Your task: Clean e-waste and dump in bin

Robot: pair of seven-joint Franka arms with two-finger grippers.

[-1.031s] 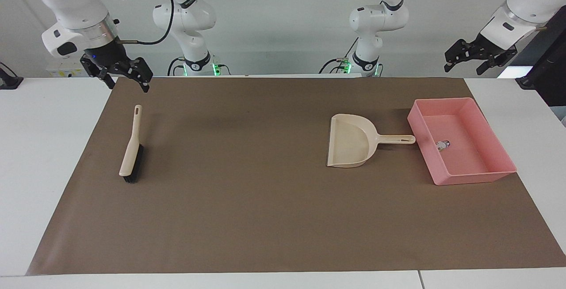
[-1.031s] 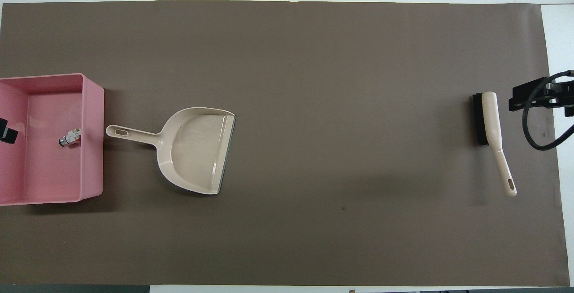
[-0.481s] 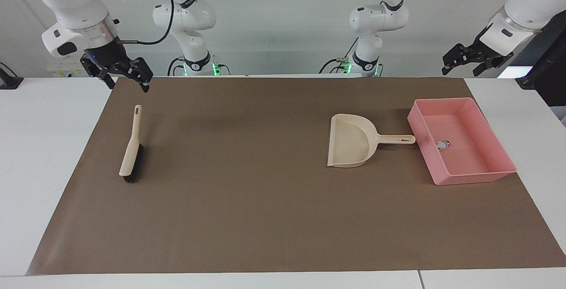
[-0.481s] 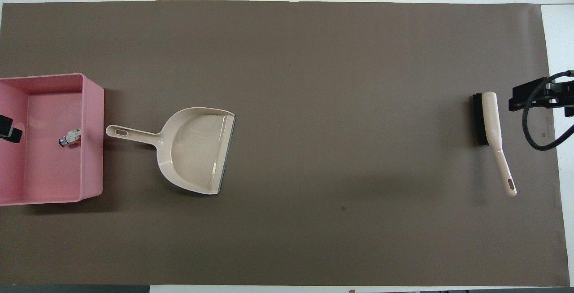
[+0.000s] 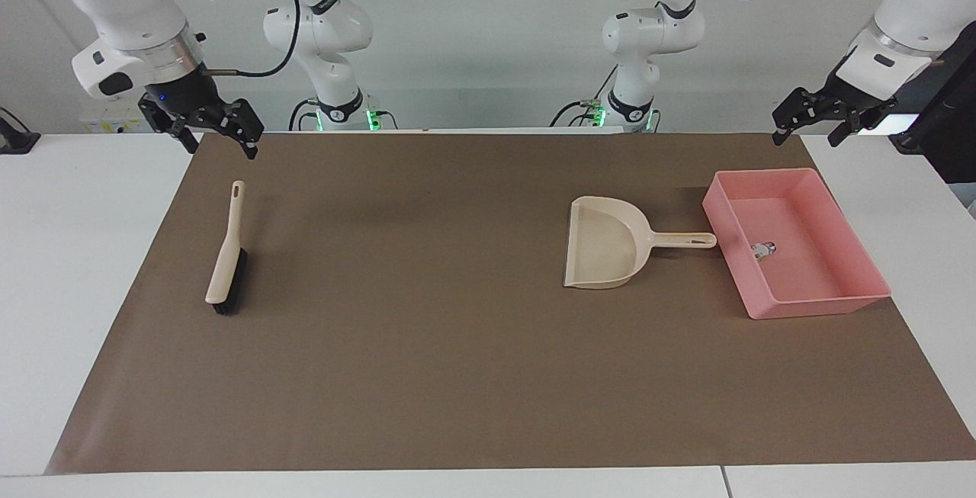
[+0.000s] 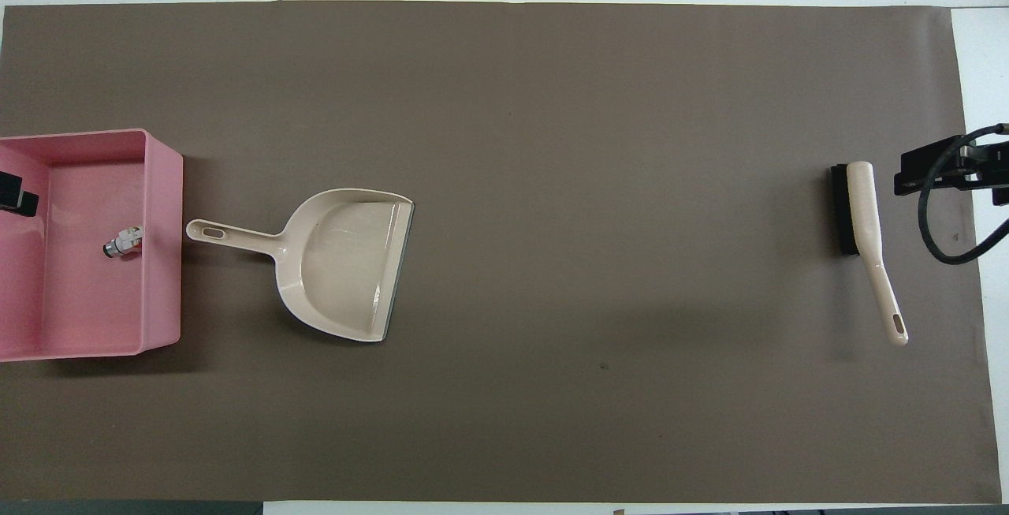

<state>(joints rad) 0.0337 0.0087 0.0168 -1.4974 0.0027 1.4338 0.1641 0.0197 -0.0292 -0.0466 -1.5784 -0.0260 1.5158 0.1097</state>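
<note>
The pink bin (image 5: 820,306) stands on the brown mat at the left arm's end of the table, and it also shows in the overhead view (image 6: 161,263). One piece of e-waste, white with a grey end (image 5: 762,249), lies inside it (image 6: 122,244). The black chip does not show. My left gripper (image 5: 806,139) hangs open and empty in the air over the bin's outer end; only a tip of it shows in the overhead view (image 6: 16,192). My right gripper (image 5: 221,149) hangs open and empty above the brush's end of the table, and its edge shows in the overhead view (image 6: 938,172).
An empty beige dustpan (image 5: 602,246) lies beside the bin, its handle pointing at the bin's wall (image 6: 339,263). A beige brush with black bristles (image 5: 226,254) lies on the mat at the right arm's end (image 6: 863,207). The brown mat (image 5: 427,330) covers most of the white table.
My left gripper has swung and dropped a little in the air above the bin's end. The right arm, bin, dustpan and brush have not moved.
</note>
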